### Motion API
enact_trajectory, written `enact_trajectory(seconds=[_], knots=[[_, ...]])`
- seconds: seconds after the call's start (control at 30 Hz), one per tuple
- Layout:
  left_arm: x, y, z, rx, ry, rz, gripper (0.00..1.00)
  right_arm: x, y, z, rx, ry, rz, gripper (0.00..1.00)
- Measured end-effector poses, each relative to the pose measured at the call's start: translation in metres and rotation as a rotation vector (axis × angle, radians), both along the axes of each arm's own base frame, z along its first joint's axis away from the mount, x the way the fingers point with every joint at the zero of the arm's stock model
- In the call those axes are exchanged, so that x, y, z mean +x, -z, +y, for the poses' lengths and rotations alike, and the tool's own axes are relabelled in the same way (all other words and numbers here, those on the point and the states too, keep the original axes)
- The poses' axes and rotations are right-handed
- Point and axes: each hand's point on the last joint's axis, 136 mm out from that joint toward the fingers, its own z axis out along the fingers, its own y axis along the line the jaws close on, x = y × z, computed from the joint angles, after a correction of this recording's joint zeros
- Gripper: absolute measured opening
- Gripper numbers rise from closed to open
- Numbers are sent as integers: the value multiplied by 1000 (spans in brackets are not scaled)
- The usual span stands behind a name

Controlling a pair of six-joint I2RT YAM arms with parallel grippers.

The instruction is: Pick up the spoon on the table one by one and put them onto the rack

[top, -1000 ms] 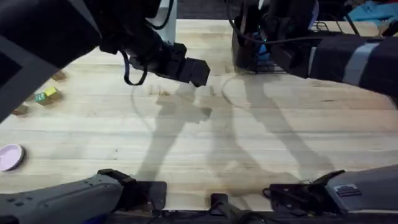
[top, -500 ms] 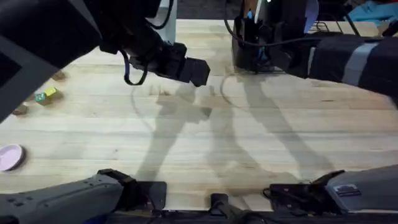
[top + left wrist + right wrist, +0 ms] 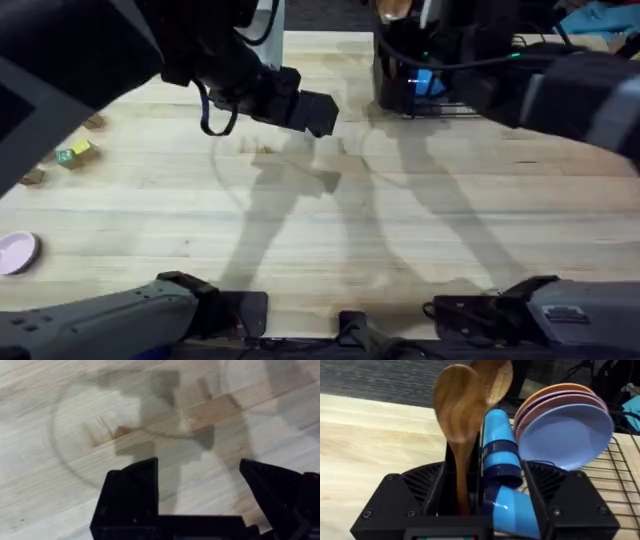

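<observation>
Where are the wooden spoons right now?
Both wooden spoons stand bowl-up in the rack's black utensil holder, beside blue cups, with the stacked plates behind, at the table's far right.

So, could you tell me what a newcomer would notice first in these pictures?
Probably the wooden spoon standing bowl-up in the black utensil holder, seen from the right wrist, beside a blue cup and stacked plates on the rack. Overhead, the left arm's open gripper hovers above bare table.
</observation>
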Motion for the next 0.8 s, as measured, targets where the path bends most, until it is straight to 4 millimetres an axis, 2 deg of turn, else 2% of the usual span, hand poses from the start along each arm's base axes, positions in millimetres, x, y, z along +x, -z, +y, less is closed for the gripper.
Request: enact_trajectory(seconds=[0.17,0.37,0.53,0.67,0.8], knots=[[1,0,0,-1,0,-3,994,-29,-15,-3,-34,-27,46,947],[2,-1,-1,-6,1,-11,993,-87,-18,-2,-118,-104,172,996],[2,-1,-1,-6,1,-10,994,-140,-34,-6,-148,-173,208,996],[2,-1,-1,-6,1,-10,994,-174,-44,-16,-139,-196,218,996],[3,-1,0,-1,-2,-13,995,-196,-49,-32,-86,-164,227,997]])
